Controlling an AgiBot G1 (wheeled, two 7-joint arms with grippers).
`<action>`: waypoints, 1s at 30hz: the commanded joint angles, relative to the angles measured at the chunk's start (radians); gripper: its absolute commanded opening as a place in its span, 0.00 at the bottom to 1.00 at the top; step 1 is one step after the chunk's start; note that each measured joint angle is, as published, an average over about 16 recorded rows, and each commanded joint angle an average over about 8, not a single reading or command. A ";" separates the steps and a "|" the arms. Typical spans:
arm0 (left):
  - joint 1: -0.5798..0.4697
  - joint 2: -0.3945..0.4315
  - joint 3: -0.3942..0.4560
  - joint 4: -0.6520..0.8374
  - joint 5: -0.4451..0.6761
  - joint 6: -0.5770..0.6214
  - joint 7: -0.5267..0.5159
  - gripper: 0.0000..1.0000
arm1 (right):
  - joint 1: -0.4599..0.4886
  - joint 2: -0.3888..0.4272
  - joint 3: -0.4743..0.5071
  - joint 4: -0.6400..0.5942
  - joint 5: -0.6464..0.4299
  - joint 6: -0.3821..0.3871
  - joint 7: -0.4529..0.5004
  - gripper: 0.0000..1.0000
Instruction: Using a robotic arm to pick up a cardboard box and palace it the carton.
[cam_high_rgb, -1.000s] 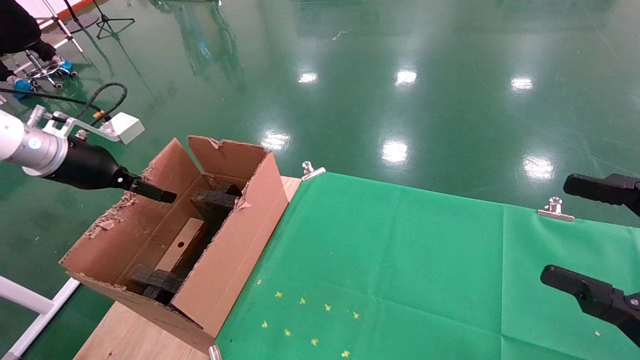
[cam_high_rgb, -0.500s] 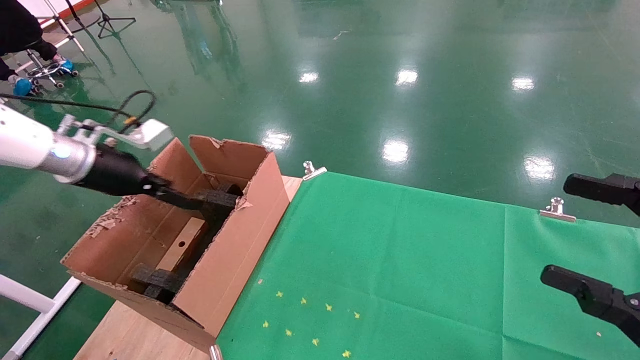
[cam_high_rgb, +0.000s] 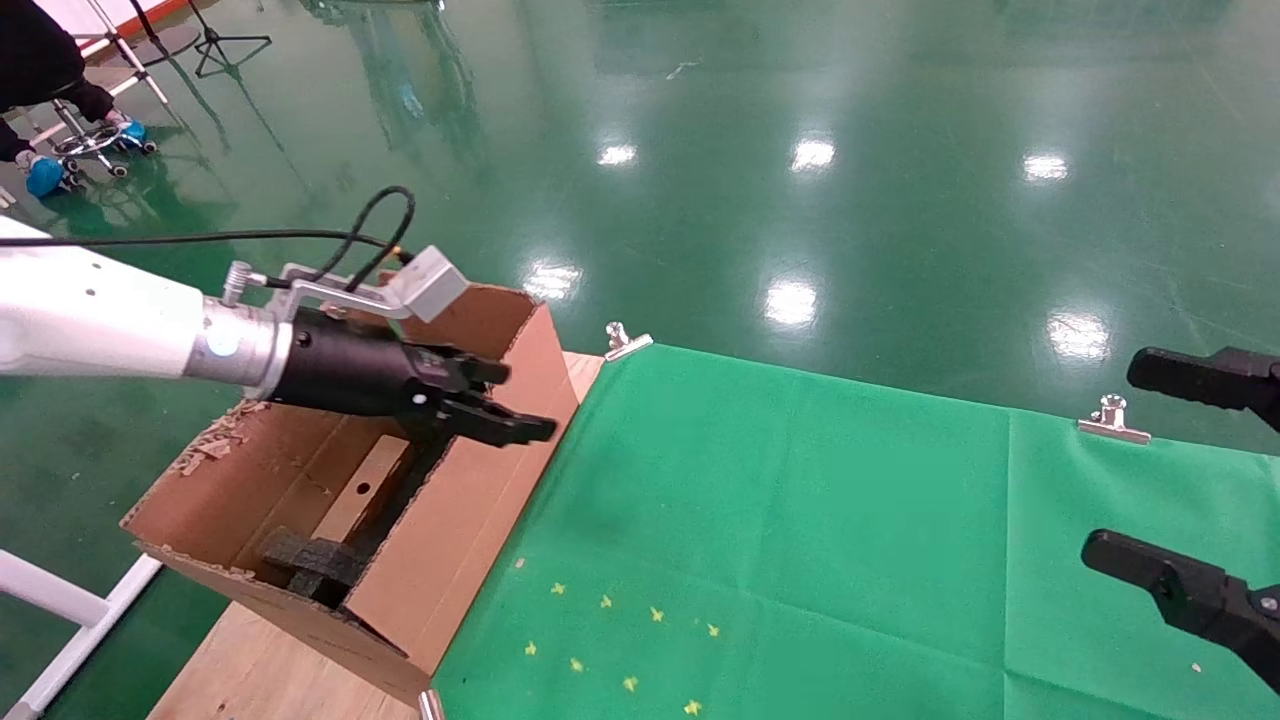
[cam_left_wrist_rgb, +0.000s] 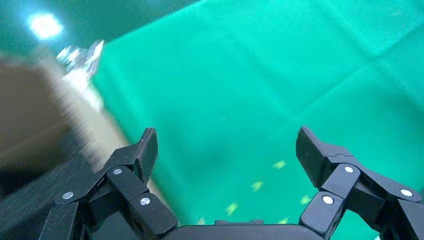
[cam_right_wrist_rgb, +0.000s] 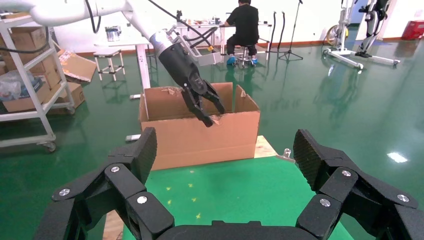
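Note:
The carton (cam_high_rgb: 470, 520) stands open at the table's left end, with ragged flaps and black foam blocks (cam_high_rgb: 312, 562) inside. The slim brown cardboard box (cam_high_rgb: 365, 485) lies inside it between the foam blocks. My white left robotic arm (cam_high_rgb: 110, 325) reaches across the carton. Its gripper (cam_high_rgb: 528, 402) is open and empty above the carton's right wall, at the edge of the green cloth; it is also open in the left wrist view (cam_left_wrist_rgb: 226, 137). My right gripper (cam_high_rgb: 1112, 458) is open and empty at the right edge, far from the carton (cam_right_wrist_rgb: 200, 130).
A green cloth (cam_high_rgb: 800, 520) covers the table, held by metal clips (cam_high_rgb: 625, 342) (cam_high_rgb: 1110, 420). Small yellow star marks (cam_high_rgb: 620, 640) lie near the front. Bare wood (cam_high_rgb: 250, 670) shows under the carton. A white frame (cam_high_rgb: 70, 620) stands at the left.
My left arm has swung right, from above the carton's left side, across the carton to above its right wall. Its gripper is empty. The right arm has not moved.

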 joint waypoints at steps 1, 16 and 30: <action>0.032 -0.002 -0.035 -0.033 -0.029 0.009 0.018 1.00 | 0.000 0.000 0.000 0.000 0.000 0.000 0.000 1.00; 0.260 -0.020 -0.284 -0.271 -0.240 0.071 0.144 1.00 | 0.000 0.000 0.000 0.000 0.000 0.000 0.000 1.00; 0.438 -0.033 -0.478 -0.456 -0.404 0.119 0.242 1.00 | 0.000 0.000 0.000 0.000 0.000 0.000 0.000 1.00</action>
